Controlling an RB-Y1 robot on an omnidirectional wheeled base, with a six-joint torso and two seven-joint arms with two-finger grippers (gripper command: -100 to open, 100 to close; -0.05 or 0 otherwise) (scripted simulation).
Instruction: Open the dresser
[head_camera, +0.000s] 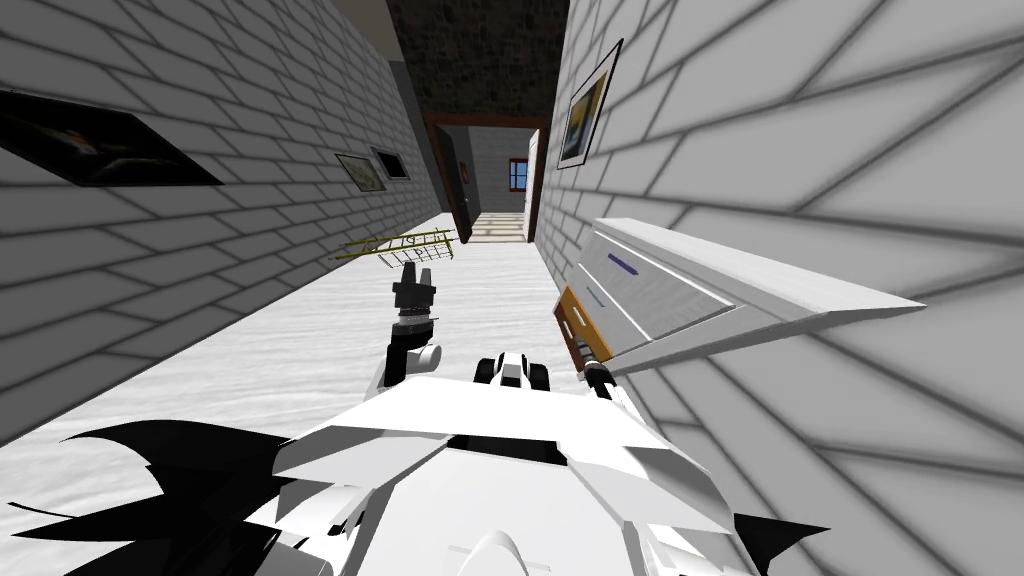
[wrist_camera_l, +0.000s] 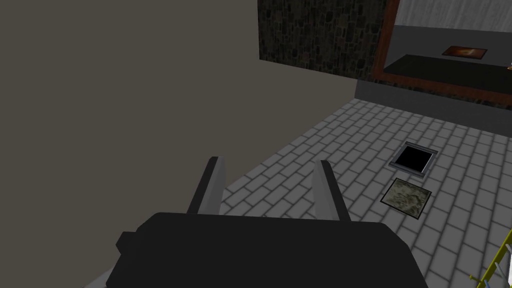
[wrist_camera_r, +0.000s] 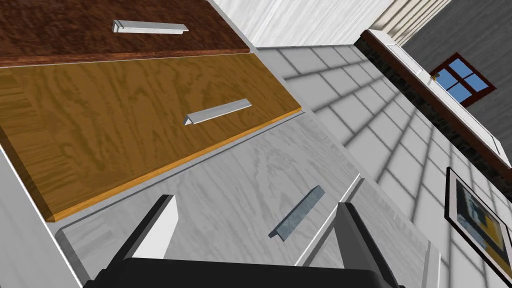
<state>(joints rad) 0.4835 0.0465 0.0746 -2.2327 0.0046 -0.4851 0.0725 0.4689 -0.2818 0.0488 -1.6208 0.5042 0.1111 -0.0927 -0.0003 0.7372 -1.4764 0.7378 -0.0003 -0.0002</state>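
Note:
The dresser (head_camera: 690, 300) stands against the right-hand wall, pale grey with a stack of drawers. In the right wrist view its fronts are close: a dark brown drawer (wrist_camera_r: 75, 35), an orange wood drawer (wrist_camera_r: 125, 130) with a grey bar handle (wrist_camera_r: 217, 111), and a grey-white drawer (wrist_camera_r: 225, 185). The orange front seems to stand a little proud of the grey-white one. My right gripper (wrist_camera_r: 256, 205) is open just in front of the grey-white drawer, its handle (wrist_camera_r: 297, 212) still beyond the fingertips and untouched. My left gripper (head_camera: 415, 275) is raised mid-corridor, open and empty (wrist_camera_l: 268, 165).
I stand in a narrow brick-walled corridor. A yellow-green wire rack (head_camera: 400, 245) lies across the floor ahead of the left gripper. At the far end is a doorway (head_camera: 497, 215) with a white door beside it. Framed pictures (head_camera: 587, 105) hang on both walls.

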